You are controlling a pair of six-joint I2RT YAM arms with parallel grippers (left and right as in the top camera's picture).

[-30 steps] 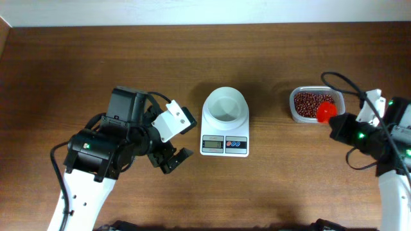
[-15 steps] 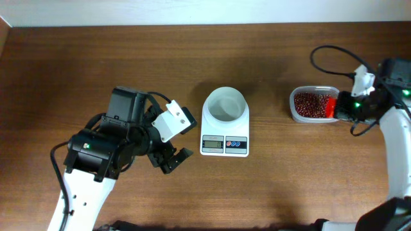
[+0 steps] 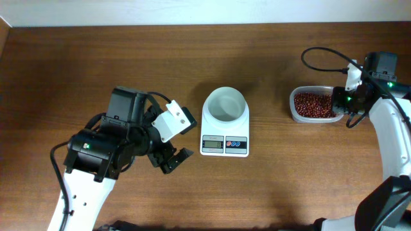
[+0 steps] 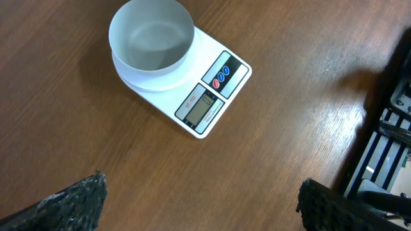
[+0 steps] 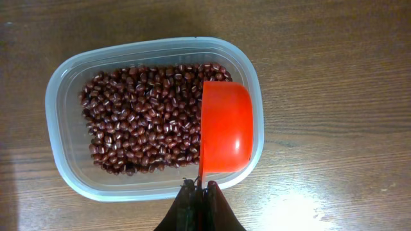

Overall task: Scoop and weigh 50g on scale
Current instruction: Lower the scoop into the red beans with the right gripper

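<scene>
The white scale (image 3: 225, 142) stands mid-table with its round white bowl (image 3: 225, 106) empty; the left wrist view shows the same scale (image 4: 212, 96) and bowl (image 4: 151, 35). My left gripper (image 3: 174, 157) hangs open left of the scale, with nothing between its fingers (image 4: 202, 187). At the right end of the clear tub (image 3: 297, 112) my right gripper (image 3: 340, 101) is shut on the thin handle of a red scoop (image 5: 225, 125). In the right wrist view the gripper (image 5: 200, 186) holds the scoop over the red beans (image 5: 141, 122) at the tub's right end. No beans show in the scoop.
The tub's rim (image 5: 64, 160) lies just ahead of my right fingers. A black cable (image 3: 318, 54) loops behind the right arm. Dark equipment (image 4: 392, 128) fills the right edge of the left wrist view. Brown wooden tabletop (image 3: 270, 186) lies around the scale.
My right arm has swung from the tub's front right round to its right end, carrying the red scoop lower onto the beans. The left arm has not moved.
</scene>
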